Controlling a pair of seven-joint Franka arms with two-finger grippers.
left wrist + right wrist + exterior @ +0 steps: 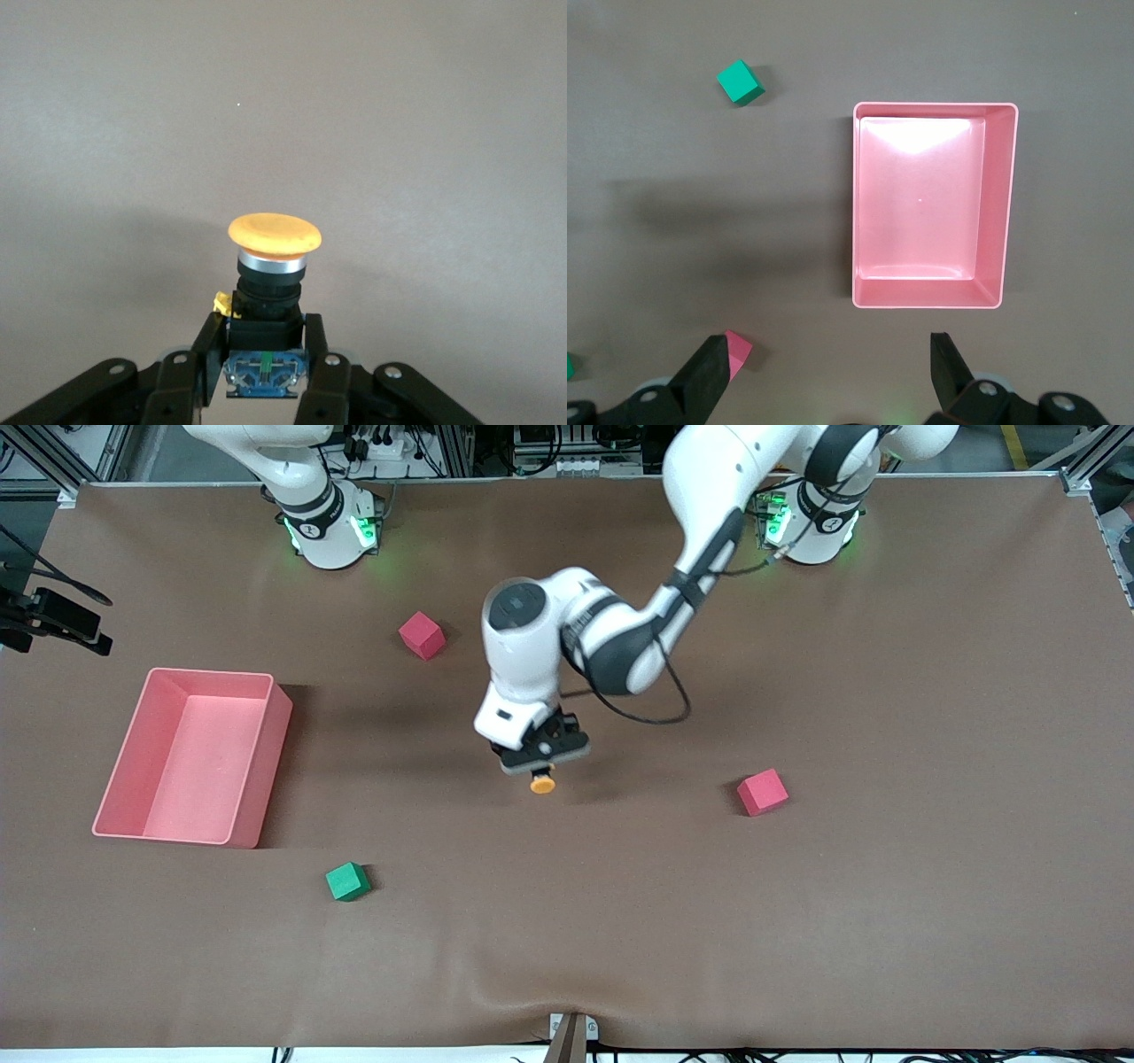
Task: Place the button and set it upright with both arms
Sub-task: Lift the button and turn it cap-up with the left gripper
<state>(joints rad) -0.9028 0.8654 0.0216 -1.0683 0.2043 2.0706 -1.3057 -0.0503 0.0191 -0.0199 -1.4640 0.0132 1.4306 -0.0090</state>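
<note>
Plainly, no readable writing; left claw (266, 354) pinches the button (273, 266) above the surface (797, 921); right claw (824, 372) waits, spread wide and empty.

Brown desk (886, 921), pink rectangular bin (257, 779) toward the right arm's end, green cube (347, 881) nearer the front camera than the bin, one red cube (421, 635) mid-desk, another red cube (762, 792) toward the left arm's end

Matt orange plastic button (275, 235) cap, metallic ring; glossy pink plastic bin (257, 779).
</note>
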